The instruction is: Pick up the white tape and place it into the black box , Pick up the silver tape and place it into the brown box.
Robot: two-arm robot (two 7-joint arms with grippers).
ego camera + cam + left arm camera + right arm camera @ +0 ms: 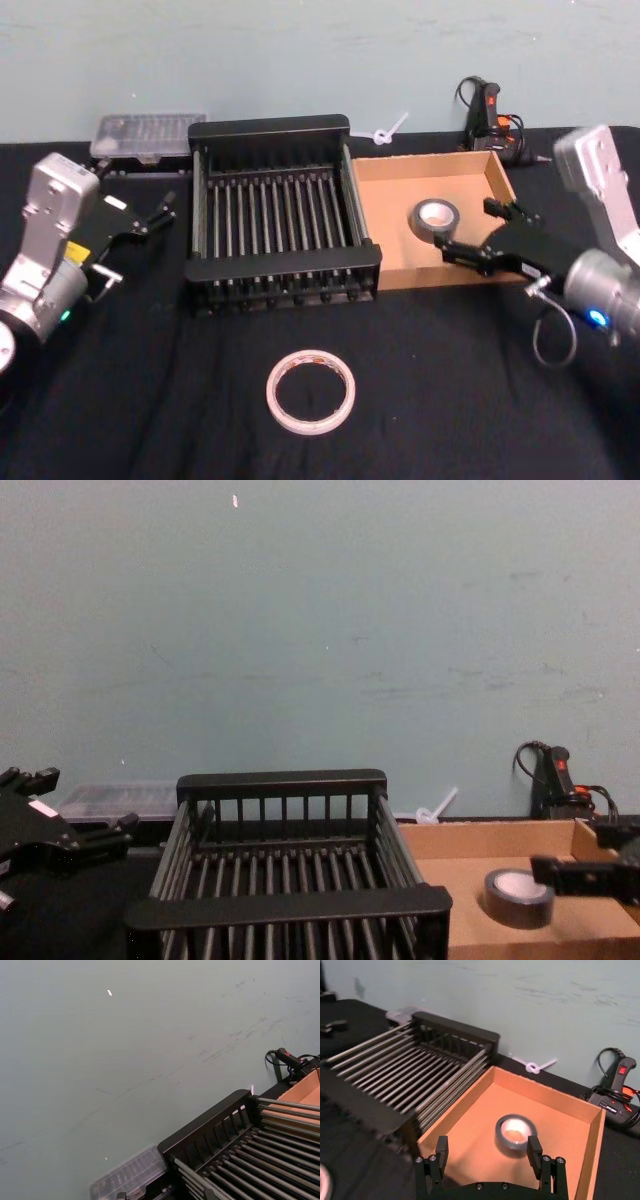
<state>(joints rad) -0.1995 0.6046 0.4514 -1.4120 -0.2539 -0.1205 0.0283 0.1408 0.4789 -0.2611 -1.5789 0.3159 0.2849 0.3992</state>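
**Ana:** Head view first, nearest thing: the white tape (311,391) lies flat on the black cloth, in front of the black box (280,268) and well apart from both grippers. Nothing is in the crate yet.

**Ben:** So that ring is what's left, I'd judge. The silver tape (436,217) already sits on the floor of the brown box (395,176).

**Ana:** Yes, and the right gripper (485,231) hangs over that box with its jaws spread wide and empty, the roll lying just beyond and between the fingertips (441,1146). It should lift straight up before it swings away, so a finger doesn't clip the roll or the cardboard wall.

**Ben:** And the left gripper (152,215)?

**Ana:** Beside the crate's left wall, raised, jaws wide open and holding nothing. The ring lies on the near side of it, toward the robot's body. It's thin and flat, so I'd pinch across one side of the band, one finger in the hole, and press down to the cloth.

**Ben:** What stands in the way?

**Ana:** The crate's thick near rim (288,908); the ring must be carried over it, not dragged. Farther back, a clear plastic case (148,134) lies behind the left jaws, a white zip tie (388,132) behind the boxes, and a glue gun (488,110) with its cord by the wall.
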